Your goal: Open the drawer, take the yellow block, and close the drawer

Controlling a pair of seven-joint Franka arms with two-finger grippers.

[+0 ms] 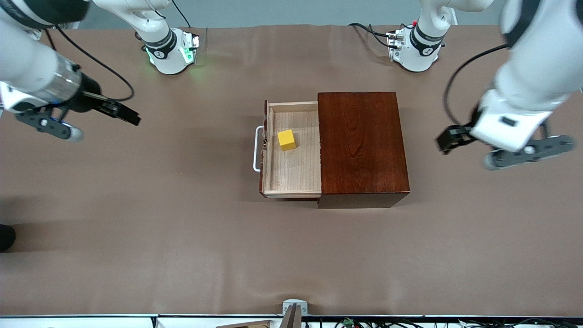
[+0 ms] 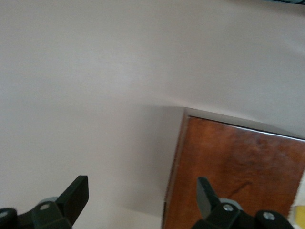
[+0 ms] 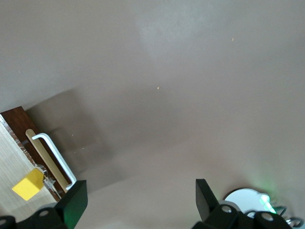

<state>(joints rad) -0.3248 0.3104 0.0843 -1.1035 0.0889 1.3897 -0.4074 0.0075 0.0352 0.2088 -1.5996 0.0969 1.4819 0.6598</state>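
The drawer [image 1: 296,168] stands pulled out of the dark reddish-brown box [image 1: 362,146] toward the right arm's end of the table, its white handle [image 1: 258,149] at the front. The yellow block [image 1: 286,140] sits on the drawer's pale floor. My right gripper [image 1: 127,116] is open and empty above the bare table, well away from the handle. Its wrist view shows its own gripper [image 3: 139,198], the handle [image 3: 55,155] and the block [image 3: 28,184]. My left gripper [image 1: 446,140] is open and empty above the table beside the box's closed end. Its wrist view shows its own gripper [image 2: 141,195] and the box top [image 2: 238,176].
The brown table cover [image 1: 182,237] lies all round the box. The two arm bases [image 1: 171,54] [image 1: 416,50] stand along the table edge farthest from the front camera. The right arm's base [image 3: 248,198] also shows in the right wrist view.
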